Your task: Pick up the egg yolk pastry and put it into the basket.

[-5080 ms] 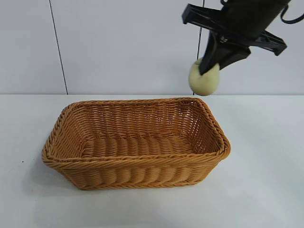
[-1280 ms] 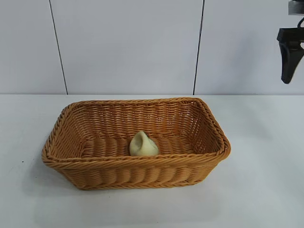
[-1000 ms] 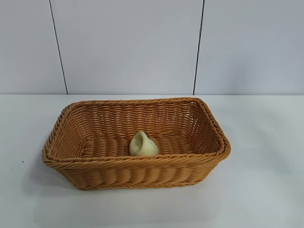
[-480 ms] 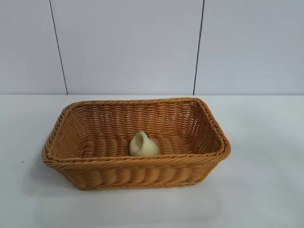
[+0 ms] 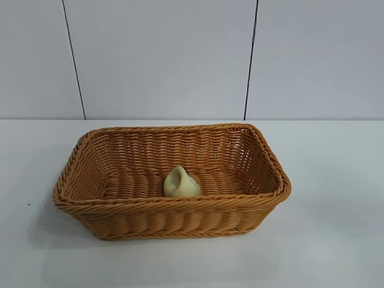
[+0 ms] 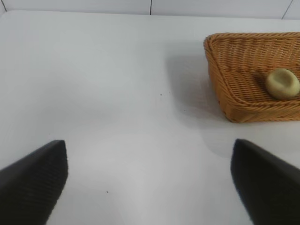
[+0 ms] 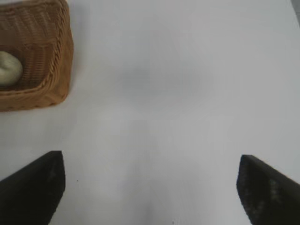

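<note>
The pale cream egg yolk pastry lies inside the orange-brown wicker basket, near the middle of its floor by the front wall. The left wrist view shows the pastry in the basket far off; the right wrist view shows the pastry in the basket too. My left gripper is open over bare table, away from the basket. My right gripper is open as well, empty, over bare table. Neither arm appears in the exterior view.
A white table spreads around the basket on all sides. A white panelled wall with dark seams rises behind it.
Since about a second ago nothing in the exterior view has moved. Before that the right gripper left the exterior view at the upper right, and earlier it held the pastry above the basket.
</note>
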Controlling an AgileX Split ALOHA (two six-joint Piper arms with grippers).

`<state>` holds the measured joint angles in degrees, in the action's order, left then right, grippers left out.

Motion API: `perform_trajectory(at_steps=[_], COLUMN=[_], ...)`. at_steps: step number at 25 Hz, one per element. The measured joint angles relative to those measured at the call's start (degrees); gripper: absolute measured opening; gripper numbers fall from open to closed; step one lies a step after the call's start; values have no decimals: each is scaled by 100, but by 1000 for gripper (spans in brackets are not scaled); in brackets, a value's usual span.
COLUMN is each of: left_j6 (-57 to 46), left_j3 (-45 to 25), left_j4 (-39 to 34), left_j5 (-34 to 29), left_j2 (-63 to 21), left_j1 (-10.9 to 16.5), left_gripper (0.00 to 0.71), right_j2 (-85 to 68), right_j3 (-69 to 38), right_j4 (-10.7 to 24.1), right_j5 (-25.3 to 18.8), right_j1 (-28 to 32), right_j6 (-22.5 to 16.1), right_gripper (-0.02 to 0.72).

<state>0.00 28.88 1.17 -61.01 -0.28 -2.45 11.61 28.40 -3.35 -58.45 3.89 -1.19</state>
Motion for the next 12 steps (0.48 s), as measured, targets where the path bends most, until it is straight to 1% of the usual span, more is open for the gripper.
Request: perform_trajectory(at_steps=[7,12], left_j6=[0,0], left_j3=[0,0], left_j4=[0,0], left_j5=[0,0], left_j2=[0,0], left_j1=[0,0], left_gripper=[696,696], right_j2=[-1078,-1182], right_j3=[0,0], right_j4=[0,0], right_j5=[-7,-7], right_j1=[0,-16], right_j6=[0,0], right_gripper=[694,694])
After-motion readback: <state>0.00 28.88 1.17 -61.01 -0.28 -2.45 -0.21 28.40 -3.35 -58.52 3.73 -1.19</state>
